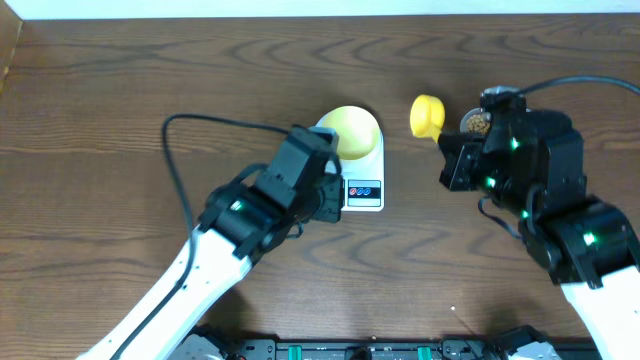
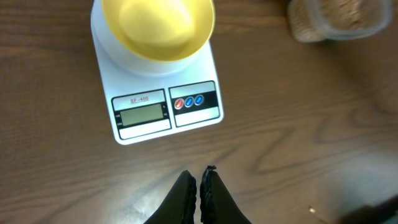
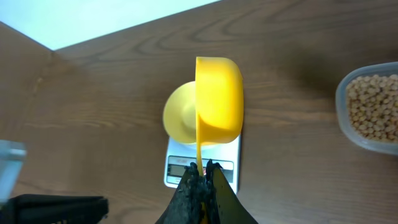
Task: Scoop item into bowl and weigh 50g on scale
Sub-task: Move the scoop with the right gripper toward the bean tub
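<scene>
Closest in the left wrist view are my left gripper's [image 2: 199,177] two dark fingers, pressed together with nothing between them, above bare wood on the near side of the scale [image 2: 166,130]. The scale is white, and its grey display [image 2: 142,115] and three coloured buttons [image 2: 188,102] run along the near edge, facing me. On its far part sits the pale yellow-green bowl [image 2: 158,28], which covers the platform, and its inner surface looks smooth and plain.

My right gripper [image 3: 202,167] is closed on the thin handle of a yellow scoop [image 3: 219,99]. The scoop is turned on its side, so its rim makes a straight vertical line and the cup bulges to the right (I cannot see into it from here). In the right wrist view it overlaps the bowl and the scale. From overhead it hangs to the right of the bowl, apart from it, between the bowl and the tub.

The beans [image 3: 373,109], small, round and tan, lie in a clear plastic tub [image 3: 341,99] on the brown wooden table [image 1: 100,120]. The tub stands to the right of the scale, and from overhead my right arm hides most of it. My left arm reaches in from the near left, and its head covers the scale's left side in that view.
</scene>
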Robot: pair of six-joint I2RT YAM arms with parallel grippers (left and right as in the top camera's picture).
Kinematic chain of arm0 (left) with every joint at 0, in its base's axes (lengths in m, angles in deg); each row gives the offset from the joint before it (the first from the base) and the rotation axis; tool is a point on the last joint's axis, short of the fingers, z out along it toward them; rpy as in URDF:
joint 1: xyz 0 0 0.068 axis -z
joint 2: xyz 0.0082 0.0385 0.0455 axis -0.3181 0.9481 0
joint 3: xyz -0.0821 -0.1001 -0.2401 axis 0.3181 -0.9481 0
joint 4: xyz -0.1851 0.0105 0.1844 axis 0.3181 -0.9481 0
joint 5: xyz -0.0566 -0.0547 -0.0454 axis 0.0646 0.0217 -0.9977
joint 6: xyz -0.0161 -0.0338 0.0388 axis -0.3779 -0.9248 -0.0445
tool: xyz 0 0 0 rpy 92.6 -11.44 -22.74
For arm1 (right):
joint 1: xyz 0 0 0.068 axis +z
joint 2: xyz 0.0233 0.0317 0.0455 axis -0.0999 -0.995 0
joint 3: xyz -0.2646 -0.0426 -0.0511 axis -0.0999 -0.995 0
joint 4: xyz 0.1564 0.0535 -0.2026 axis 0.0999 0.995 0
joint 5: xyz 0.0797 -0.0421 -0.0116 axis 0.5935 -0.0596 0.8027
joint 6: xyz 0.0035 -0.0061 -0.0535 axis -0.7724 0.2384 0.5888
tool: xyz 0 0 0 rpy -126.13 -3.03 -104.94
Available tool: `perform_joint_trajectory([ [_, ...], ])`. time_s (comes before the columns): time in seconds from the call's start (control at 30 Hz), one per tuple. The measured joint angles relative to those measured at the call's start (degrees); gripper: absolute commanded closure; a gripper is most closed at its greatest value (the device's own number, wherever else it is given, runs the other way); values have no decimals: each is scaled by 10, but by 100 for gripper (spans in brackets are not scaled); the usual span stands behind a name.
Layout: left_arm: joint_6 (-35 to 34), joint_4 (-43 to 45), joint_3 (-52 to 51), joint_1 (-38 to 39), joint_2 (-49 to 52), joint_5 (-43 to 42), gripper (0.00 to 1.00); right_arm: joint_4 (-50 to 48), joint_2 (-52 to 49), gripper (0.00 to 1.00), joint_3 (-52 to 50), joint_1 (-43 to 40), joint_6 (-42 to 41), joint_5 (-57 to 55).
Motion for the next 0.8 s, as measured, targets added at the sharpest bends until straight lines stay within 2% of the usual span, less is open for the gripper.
perform_joint_trajectory([
  [0.2,2,16,0,0,59,0,93,1,-48,99,3,-33,12,5],
  [0.33,5,20,0,2,93,-7,93,-5,-47,99,4,-54,14,34],
  [0.57,28,38,0,4,176,-71,93,2,-47,99,4,-78,21,82],
  [0.8,54,49,0,4,199,-84,93,4,-47,99,4,-105,24,105],
])
